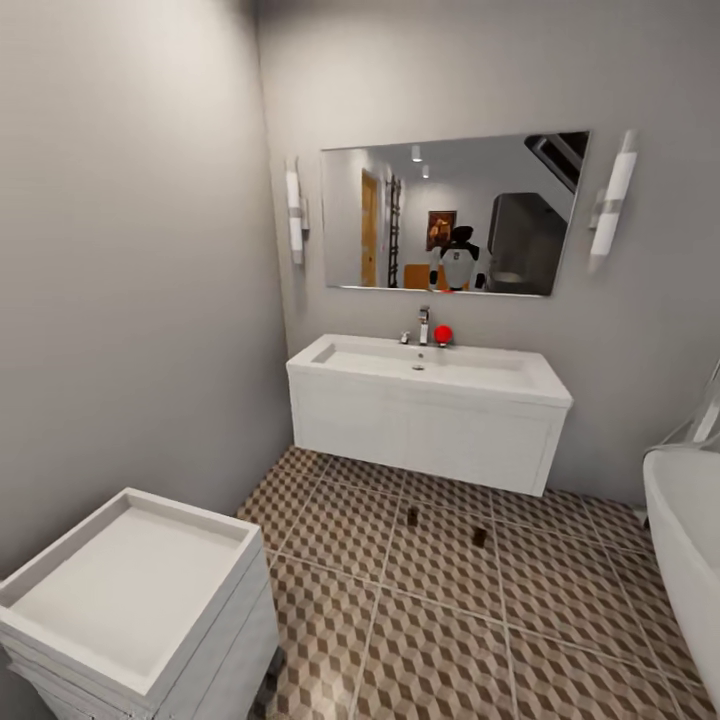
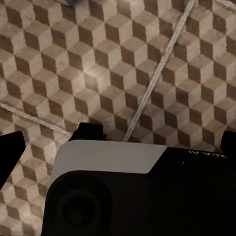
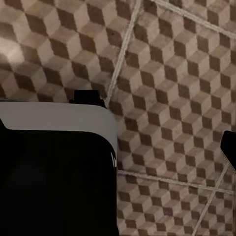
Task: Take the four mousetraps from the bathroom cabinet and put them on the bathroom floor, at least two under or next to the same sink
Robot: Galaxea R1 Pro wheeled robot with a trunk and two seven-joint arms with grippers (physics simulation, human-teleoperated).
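A white square unit (image 1: 130,590) is sitting cut off at the lower left. Two small dark mousetraps (image 1: 412,516) (image 1: 479,537) are lying on the cube-patterned bathroom floor (image 1: 440,640), just before the wall-hung white sink (image 1: 430,395). A curved white tub (image 1: 690,560) is cropped at right. Wrist views are showing tiles behind dark housings; hand openings cannot be judged.

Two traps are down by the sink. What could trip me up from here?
1. The two mousetraps are tiny and dark on the busy cube-patterned floor, so the base might roll over them unnoticed.
2. The white unit at near left and the tub at right narrow the way; turning could clip either.
3. Both traps lie just in front of the sink, not under it; a nudge could cost them "next to".
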